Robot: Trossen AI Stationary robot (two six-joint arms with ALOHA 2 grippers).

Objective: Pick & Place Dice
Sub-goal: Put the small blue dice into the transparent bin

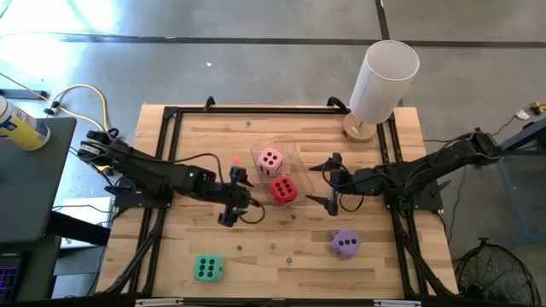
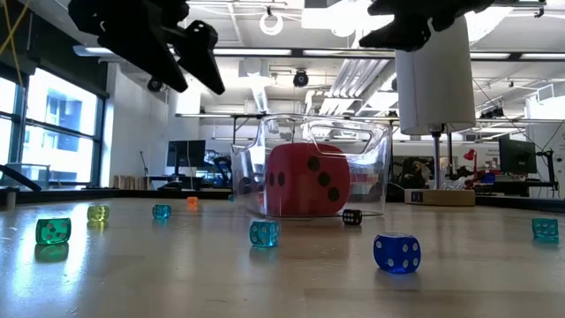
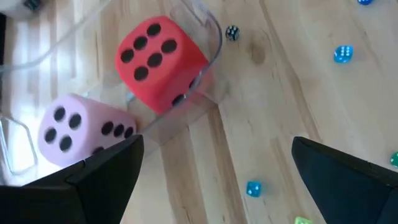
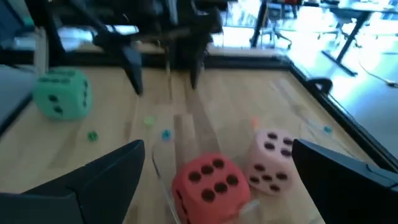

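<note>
Soft red foam cube with dark pips (image 1: 283, 190) beside matching pink cube (image 1: 270, 159), inside clear plastic bin (image 1: 299, 162), centre frame. Left gripper (image 1: 236, 206) and right gripper (image 1: 328, 182) flanking, fingers spread, holding nothing.

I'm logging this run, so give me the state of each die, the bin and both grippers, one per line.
red die: inside the clear bin.
pink die: inside the bin.
green die: loose on the table.
purple die: loose on the table.
clear bin: upright.
left gripper: open, empty.
right gripper: open, empty.
</note>
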